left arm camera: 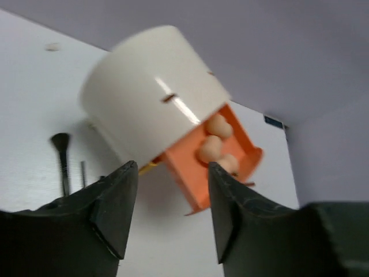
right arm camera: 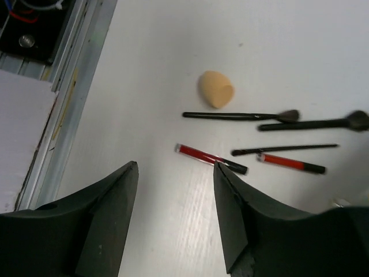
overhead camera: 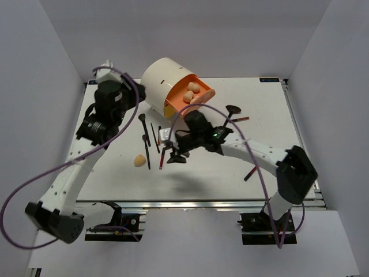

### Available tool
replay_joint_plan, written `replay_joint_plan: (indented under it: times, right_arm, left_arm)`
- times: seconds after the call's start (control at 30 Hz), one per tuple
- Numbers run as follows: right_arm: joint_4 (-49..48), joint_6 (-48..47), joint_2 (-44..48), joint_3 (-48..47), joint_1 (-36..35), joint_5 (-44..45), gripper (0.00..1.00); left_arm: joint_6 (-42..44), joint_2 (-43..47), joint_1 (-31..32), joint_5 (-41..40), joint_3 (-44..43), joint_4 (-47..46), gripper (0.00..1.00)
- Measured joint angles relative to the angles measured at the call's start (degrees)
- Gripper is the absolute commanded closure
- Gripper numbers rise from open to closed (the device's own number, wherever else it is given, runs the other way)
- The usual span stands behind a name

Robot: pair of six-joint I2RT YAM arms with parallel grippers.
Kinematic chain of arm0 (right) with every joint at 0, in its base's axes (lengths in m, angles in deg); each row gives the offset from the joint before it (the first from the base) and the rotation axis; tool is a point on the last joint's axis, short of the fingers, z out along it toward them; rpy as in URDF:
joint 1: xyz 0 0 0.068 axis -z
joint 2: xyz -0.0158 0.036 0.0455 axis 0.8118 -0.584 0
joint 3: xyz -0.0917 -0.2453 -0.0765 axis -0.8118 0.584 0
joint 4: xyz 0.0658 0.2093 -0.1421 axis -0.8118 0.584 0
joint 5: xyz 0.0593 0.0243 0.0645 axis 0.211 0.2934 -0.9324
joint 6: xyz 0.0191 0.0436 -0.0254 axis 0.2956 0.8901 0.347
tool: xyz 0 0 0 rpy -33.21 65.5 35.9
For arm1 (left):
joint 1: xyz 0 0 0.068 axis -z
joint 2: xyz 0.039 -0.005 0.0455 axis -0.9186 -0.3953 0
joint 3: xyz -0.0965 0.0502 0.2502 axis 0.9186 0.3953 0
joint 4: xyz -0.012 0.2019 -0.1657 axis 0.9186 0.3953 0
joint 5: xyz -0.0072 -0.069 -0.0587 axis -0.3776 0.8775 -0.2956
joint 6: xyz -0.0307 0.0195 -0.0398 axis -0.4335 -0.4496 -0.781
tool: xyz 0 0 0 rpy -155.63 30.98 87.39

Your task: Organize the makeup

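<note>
From above, the cream box [overhead camera: 164,78] sits at the back of the table [overhead camera: 265,109], its orange drawer [overhead camera: 200,101] out with peach sponges [overhead camera: 191,88] inside, while brushes [overhead camera: 147,144], red sticks [overhead camera: 163,154] and a loose sponge [overhead camera: 140,160] lie before it beside the right end effector [overhead camera: 173,154]. In the left wrist view the left end effector [left arm camera: 171,184] is spread and empty, the box beyond its gap. In the right wrist view the right end effector hangs spread and empty above the table, near the red sticks.

No legible txt, labels or nos. anywhere.

Peach sponge [right arm camera: 216,88], cream box [left arm camera: 144,98], orange drawer [left arm camera: 187,170]
</note>
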Motion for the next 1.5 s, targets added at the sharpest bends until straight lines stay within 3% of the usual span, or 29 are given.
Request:
replay_joint_plan:
  times: [0.07, 0.2, 0.53, 1.07, 1.27, 1.37, 1.5]
  right_arm:
    - [0.0, -0.6, -4.9, -1.7, -3.6, 2.7, 0.36]
    - [-0.5, 0.0, -13.8, -6.1, -8.2, 8.3, 0.33]
    - [-5.7, 8.9, -32.8, -24.3, -11.8, 20.0, 0.38]
    - [-7.3, 17.2, -38.9, -27.0, -12.2, 24.5, 0.51]
    - [-10.6, 17.6, -39.0, -25.9, -12.2, 24.4, 0.61]
    - [-11.7, 17.6, -39.2, -25.2, -12.2, 24.1, 0.74]
    - [-12.4, 17.6, -39.3, -24.8, -12.2, 22.7, 1.00]
  left_arm:
    - [-1.6, 5.3, -3.8, -1.7, 5.4, 1.0, 0.28]
    - [-3.5, 12.5, -6.6, -4.8, 12.4, 6.7, 0.24]
    - [-3.6, 18.8, -6.6, -10.3, 13.2, 16.5, 0.24]
    - [-3.2, 20.3, -6.6, -13.2, 14.9, 20.5, 0.23]
    - [-4.1, 20.3, -6.6, -13.1, 14.9, 20.9, 0.24]
    - [-5.0, 20.2, -6.7, -12.9, 14.9, 21.1, 0.24]
    - [-6.7, 20.1, -6.7, -12.3, 14.9, 21.8, 0.24]
